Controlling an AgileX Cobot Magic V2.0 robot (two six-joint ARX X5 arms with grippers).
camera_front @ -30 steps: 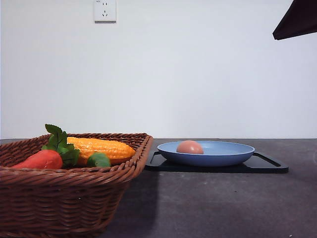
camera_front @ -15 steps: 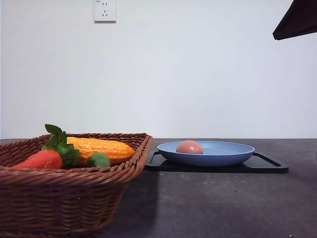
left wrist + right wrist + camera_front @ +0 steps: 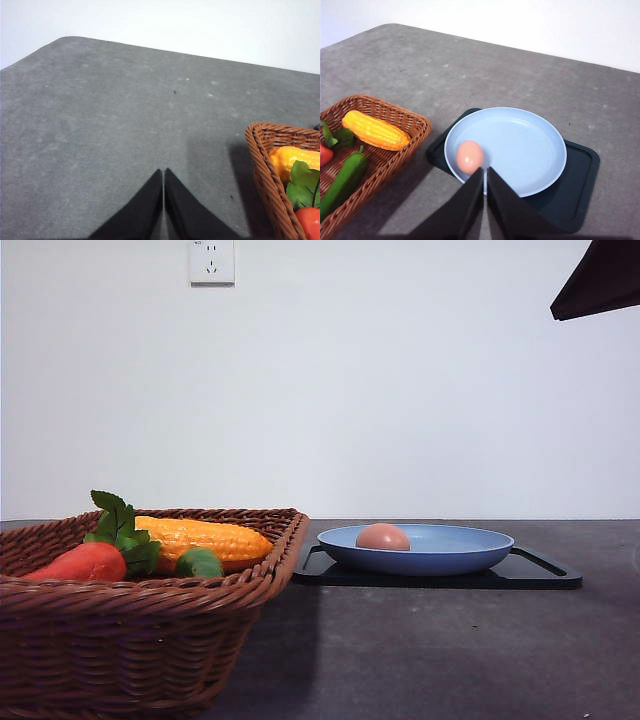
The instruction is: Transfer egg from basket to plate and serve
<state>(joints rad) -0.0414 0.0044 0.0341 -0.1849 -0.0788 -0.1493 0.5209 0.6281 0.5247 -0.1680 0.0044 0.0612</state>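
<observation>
The pinkish-brown egg (image 3: 383, 537) lies inside the sky-blue plate (image 3: 470, 548), toward its left side; the right wrist view shows the egg (image 3: 470, 156) on the plate (image 3: 520, 145) too. The brown wicker basket (image 3: 130, 640) stands at the front left, and its rim (image 3: 385, 107) also appears in the right wrist view. My right gripper (image 3: 484, 176) is shut, held high up at the right, well away from the plate and egg, holding nothing. My left gripper (image 3: 163, 176) is shut over bare table, off to one side of the basket (image 3: 265, 165).
The plate rests on a flat black tray (image 3: 540, 572). Inside the basket lie a corn cob (image 3: 205, 538), a carrot with green leaves (image 3: 85, 560) and a green vegetable (image 3: 342, 180). A wall stands behind the grey table (image 3: 450, 660), with a socket (image 3: 212, 260) high up.
</observation>
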